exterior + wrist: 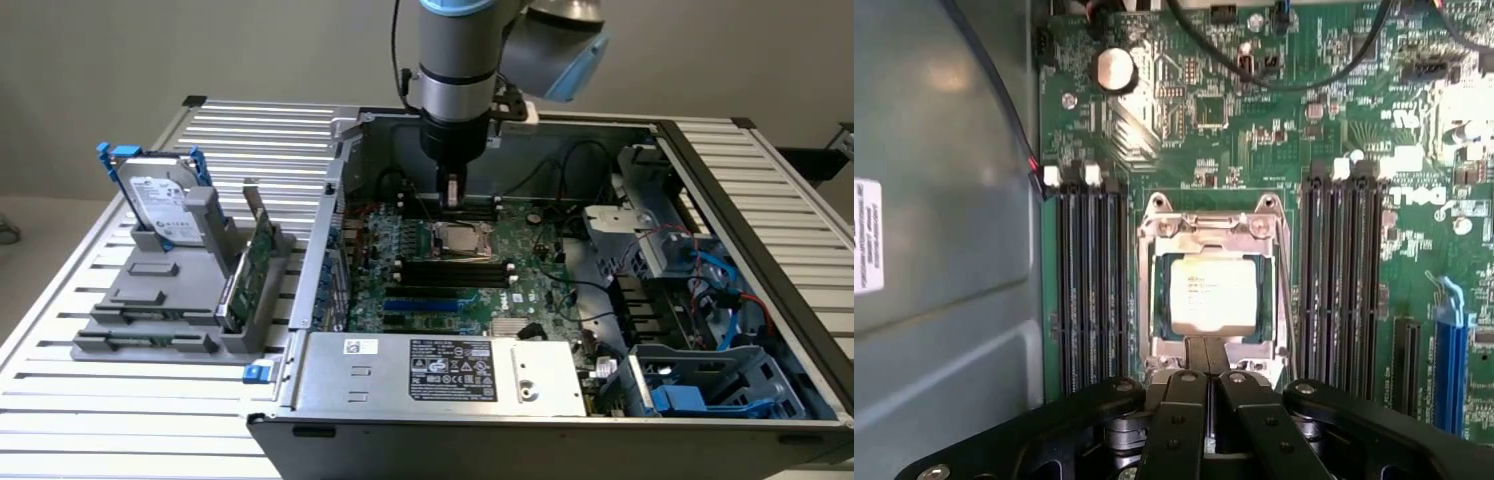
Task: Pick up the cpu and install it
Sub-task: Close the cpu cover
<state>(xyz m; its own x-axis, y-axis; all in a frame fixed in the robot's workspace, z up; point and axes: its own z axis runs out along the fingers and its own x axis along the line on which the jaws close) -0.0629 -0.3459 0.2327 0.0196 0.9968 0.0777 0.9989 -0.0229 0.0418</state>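
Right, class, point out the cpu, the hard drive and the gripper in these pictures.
cpu (1212, 293), wrist view, middle of its metal top, in the socket.
hard drive (163, 205), exterior view, its white label.
gripper (1206, 352), wrist view, where its shut fingertips meet.

The small square cpu has a smooth, dull silvery metal top. The green motherboard looks glossy, the black gripper matt, the slatted counter brushed metal.
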